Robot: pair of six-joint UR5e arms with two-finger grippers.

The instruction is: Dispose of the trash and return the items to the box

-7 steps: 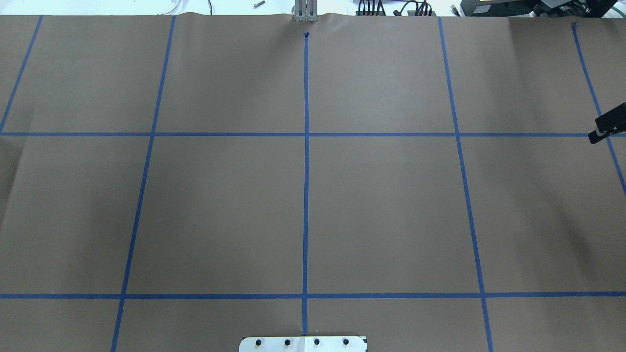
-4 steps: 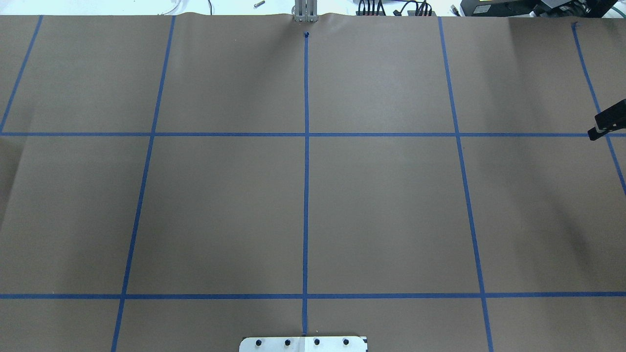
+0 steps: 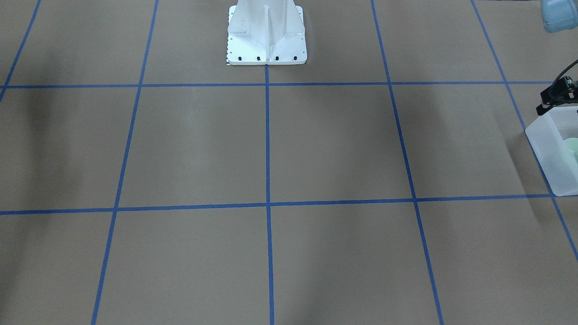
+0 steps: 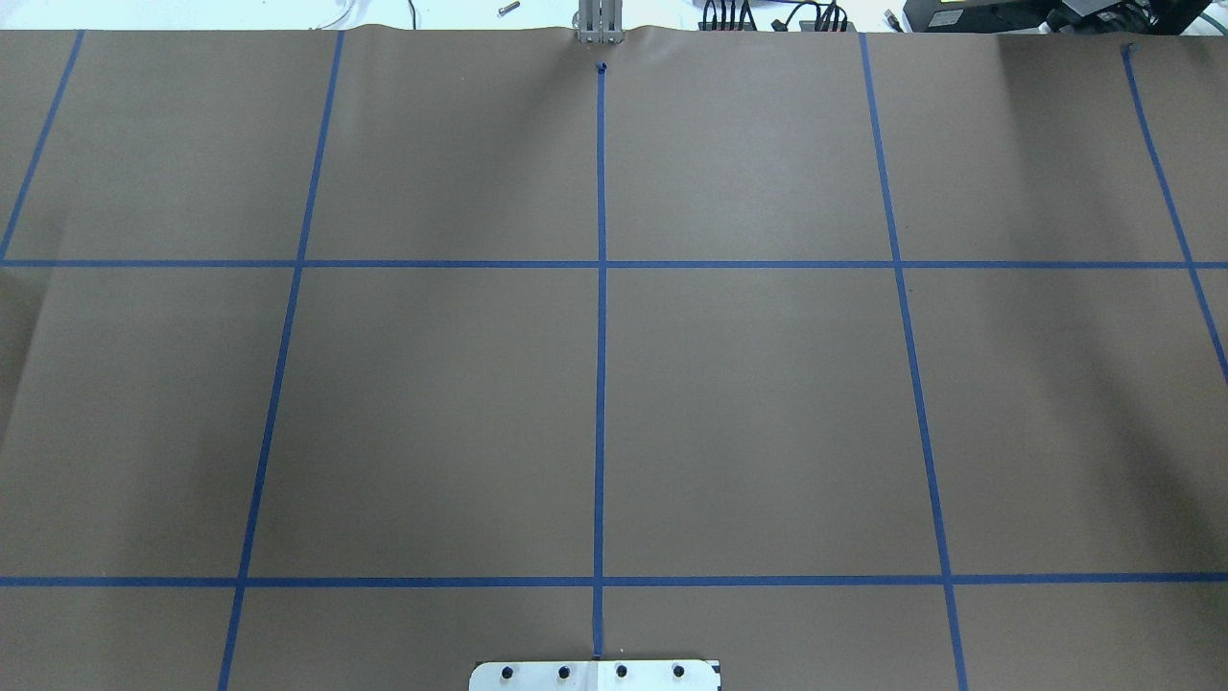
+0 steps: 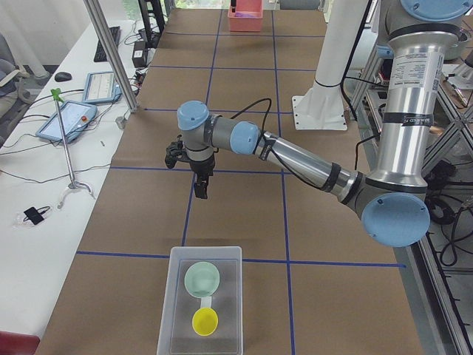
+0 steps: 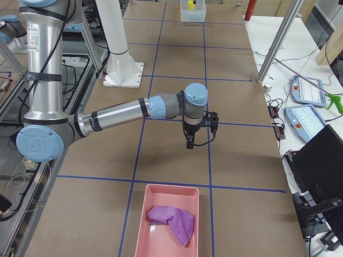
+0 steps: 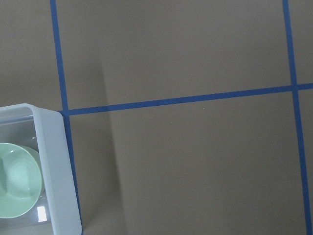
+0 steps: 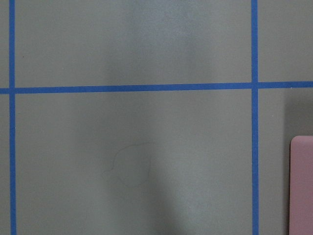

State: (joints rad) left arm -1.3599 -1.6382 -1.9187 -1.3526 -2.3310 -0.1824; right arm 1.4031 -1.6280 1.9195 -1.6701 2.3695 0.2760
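Observation:
The frosted white box (image 5: 177, 310) stands at the near end of the table in the exterior left view. The mint-green bowl (image 5: 202, 279) and the yellow cup (image 5: 205, 321) lie inside it. The box (image 3: 548, 149) and bowl (image 3: 571, 146) also show at the front-facing view's right edge, and in the left wrist view the box wall (image 7: 56, 171) and bowl (image 7: 17, 188). My left gripper (image 5: 201, 189) hangs over bare table beyond the box. My right gripper (image 6: 189, 143) hangs over the table short of the pink bin. I cannot tell whether either is open or shut.
A pink bin (image 6: 161, 243) holding a purple cloth (image 6: 172, 220) stands at the table's end on my right; its edge (image 8: 303, 186) shows in the right wrist view. The white robot base (image 3: 266, 34) stands at the table's middle edge. Blue tape lines cross the brown table cover.
The black tip of the right gripper at the overhead view's right edge has moved right, out of that view.

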